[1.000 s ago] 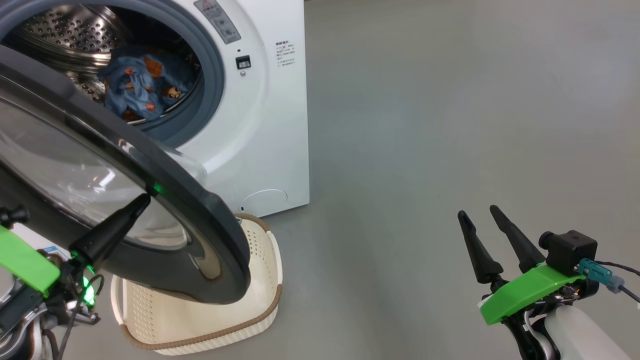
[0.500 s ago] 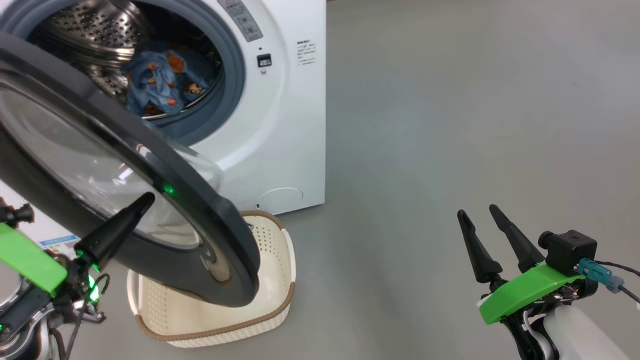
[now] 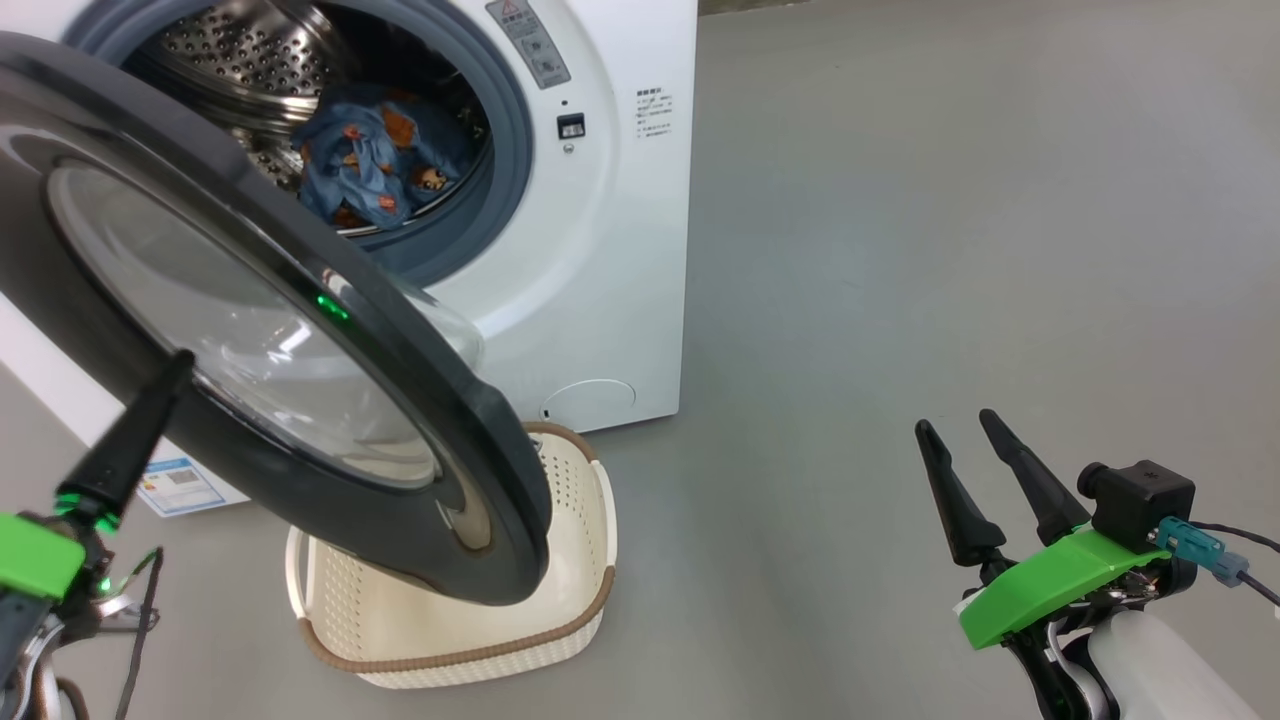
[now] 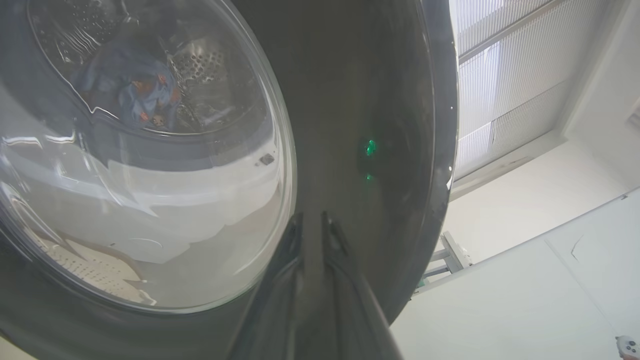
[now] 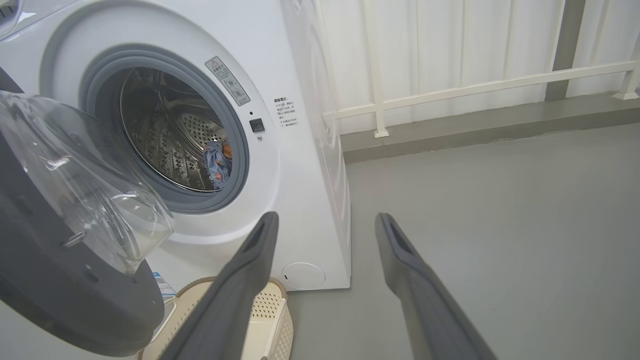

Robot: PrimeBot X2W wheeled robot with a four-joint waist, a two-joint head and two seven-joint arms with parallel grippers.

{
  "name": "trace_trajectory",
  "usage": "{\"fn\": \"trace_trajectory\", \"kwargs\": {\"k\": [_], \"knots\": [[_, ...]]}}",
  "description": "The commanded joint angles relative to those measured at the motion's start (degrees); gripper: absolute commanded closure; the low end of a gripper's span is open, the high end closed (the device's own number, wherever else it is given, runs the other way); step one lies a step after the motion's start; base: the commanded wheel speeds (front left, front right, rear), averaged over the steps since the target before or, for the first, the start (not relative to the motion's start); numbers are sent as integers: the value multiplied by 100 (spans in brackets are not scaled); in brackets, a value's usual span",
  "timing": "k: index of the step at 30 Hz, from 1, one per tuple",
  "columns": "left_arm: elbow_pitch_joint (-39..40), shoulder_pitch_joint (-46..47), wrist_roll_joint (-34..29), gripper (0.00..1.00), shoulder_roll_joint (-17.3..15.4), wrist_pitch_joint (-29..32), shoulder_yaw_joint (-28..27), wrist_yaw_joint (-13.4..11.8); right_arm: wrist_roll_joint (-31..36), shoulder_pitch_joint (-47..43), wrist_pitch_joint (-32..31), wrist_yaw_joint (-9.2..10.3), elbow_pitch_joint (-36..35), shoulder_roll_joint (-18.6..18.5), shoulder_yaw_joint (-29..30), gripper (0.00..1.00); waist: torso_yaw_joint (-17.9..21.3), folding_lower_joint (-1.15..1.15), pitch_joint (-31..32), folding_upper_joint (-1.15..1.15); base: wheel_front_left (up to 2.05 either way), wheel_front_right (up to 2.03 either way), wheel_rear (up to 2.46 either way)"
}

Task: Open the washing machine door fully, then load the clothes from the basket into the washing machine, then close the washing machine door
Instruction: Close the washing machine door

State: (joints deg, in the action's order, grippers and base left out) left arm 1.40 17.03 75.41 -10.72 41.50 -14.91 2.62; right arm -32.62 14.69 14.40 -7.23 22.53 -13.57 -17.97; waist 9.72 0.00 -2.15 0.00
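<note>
The washing machine (image 3: 610,250) stands at upper left with its door (image 3: 470,470) swung partway out over the basket (image 3: 560,620). Blue printed clothes (image 3: 375,165) lie inside the steel drum and also appear in the right wrist view (image 5: 218,167). The part of the basket that I can see holds nothing; the door hides the rest. My left gripper (image 3: 180,360) points up at the door's outer face, and its fingers (image 4: 297,235) sit almost together with nothing between them. At lower right my right gripper (image 3: 955,421) stands open and empty over the floor.
Bare grey floor (image 3: 950,200) stretches to the right of the machine. A white railing (image 5: 450,90) and wall run behind it. A blue label (image 3: 175,480) sits low on the machine's front, near my left gripper.
The head camera has turned, so the machine and basket sit further right in the picture. My left gripper's tip has slid from near the door's rim edge leftward across its face. The right gripper is unchanged.
</note>
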Motion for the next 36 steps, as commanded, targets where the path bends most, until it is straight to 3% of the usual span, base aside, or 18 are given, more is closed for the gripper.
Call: {"fn": "trace_trajectory", "kwargs": {"k": [1, 6, 14, 17, 25, 36], "knots": [[233, -33, -267, 0, -156, -255, -241, 130, 40, 35, 60, -25, -155, -74, -54, 0, -22, 0, -14, 0, 0, 0, 0], [274, -323, -1495, 0, -280, -1211, -61, 372, 38, 32, 60, -25, -182, -94, -46, 0, -60, 0, -36, 0, 0, 0, 0], [199, -719, -2710, 0, -293, -2659, 520, 477, 30, 31, 60, -25, -237, -128, -49, 0, -67, 0, -46, 0, 0, 0, 0], [119, -802, -2907, 0, -247, -3249, 664, 483, 29, 49, 60, -25, -244, -133, -46, 0, -50, 0, -68, 0, 0, 0, 0], [-277, -991, -3844, 0, -516, -4599, 982, 485, 31, 69, 60, -25, -261, -124, 17, 0, -41, 0, -123, 0, 0, 0, 0], [-901, -1047, -4503, 0, -575, -5421, 1175, 447, 65, 60, 60, -25, -261, -150, 84, 0, -133, 0, -131, 0, 0, 0, 0]]}}
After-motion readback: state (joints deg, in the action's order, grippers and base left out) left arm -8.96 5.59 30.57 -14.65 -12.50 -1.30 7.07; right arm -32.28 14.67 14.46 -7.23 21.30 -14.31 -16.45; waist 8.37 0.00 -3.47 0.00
